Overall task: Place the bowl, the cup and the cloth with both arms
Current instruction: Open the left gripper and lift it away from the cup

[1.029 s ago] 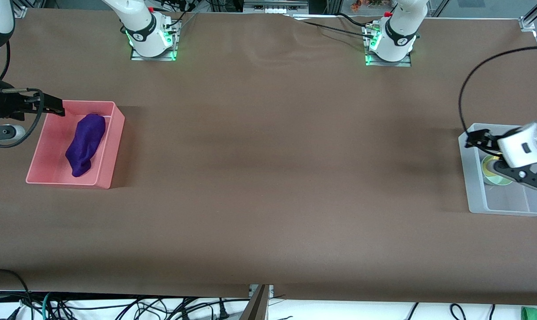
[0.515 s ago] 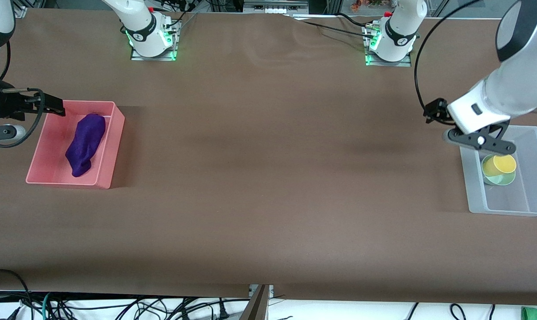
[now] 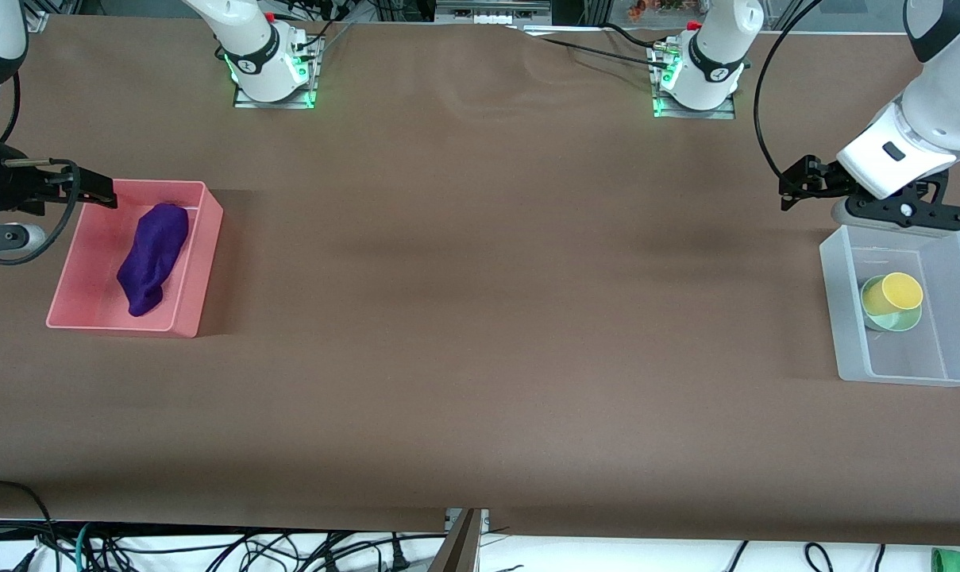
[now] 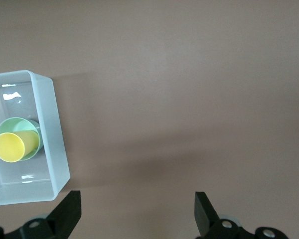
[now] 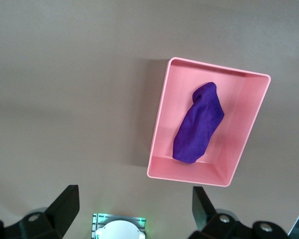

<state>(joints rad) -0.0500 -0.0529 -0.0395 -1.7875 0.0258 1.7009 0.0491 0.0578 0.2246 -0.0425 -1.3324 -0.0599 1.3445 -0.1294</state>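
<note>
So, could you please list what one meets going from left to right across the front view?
right gripper → pink bin holding the purple cloth → left gripper → clear bin holding the yellow cup in the green bowl

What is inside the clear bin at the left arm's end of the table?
The clear bin holds the bowl with the cup resting in it. The cup hides most of the bowl's inside.

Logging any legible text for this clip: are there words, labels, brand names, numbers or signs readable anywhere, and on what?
No text can be read in any view.
Arm bases by the green lights: small dark round marks, too small to read.
Pink bin, purple cloth, clear bin, yellow cup and green bowl: plain, no print.
Left gripper and right gripper: no markings visible.
</note>
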